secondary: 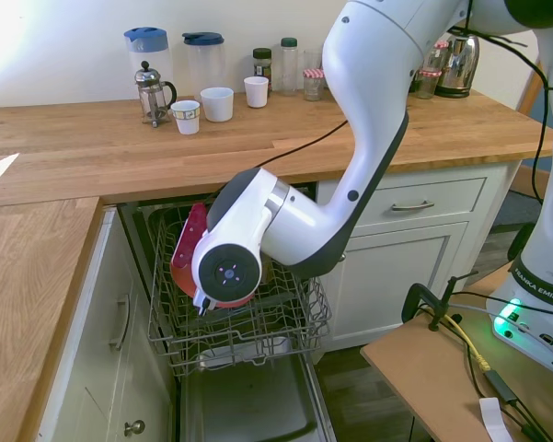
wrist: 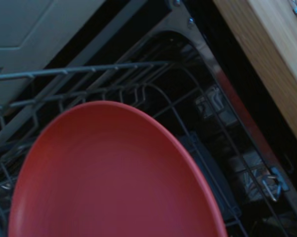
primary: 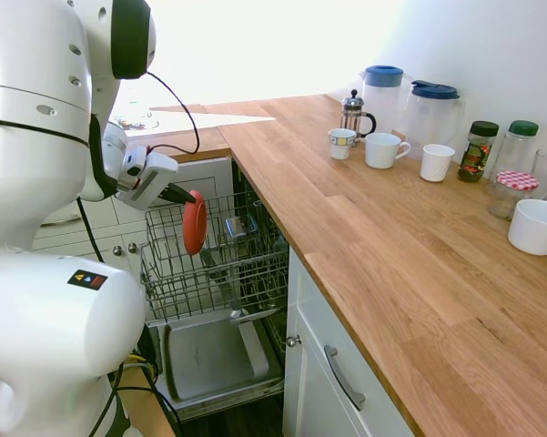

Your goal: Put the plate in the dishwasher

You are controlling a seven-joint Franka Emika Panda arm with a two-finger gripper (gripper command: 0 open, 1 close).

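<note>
In the first exterior view the gripper (primary: 175, 193) pinches the plate (primary: 194, 221) by its upper rim and holds it on edge over the pulled-out wire rack (primary: 220, 264) of the dishwasher (primary: 220, 364), probably so it can drop between the tines; its long axis runs nearly vertical, its thin edge toward the camera. In the second exterior view the arm hides most of the plate (secondary: 190, 241), which tilts slightly, top toward the counter (secondary: 258, 147). In the wrist view its red face (wrist: 113, 177) fills the foreground above the rack wires (wrist: 138, 89).
</note>
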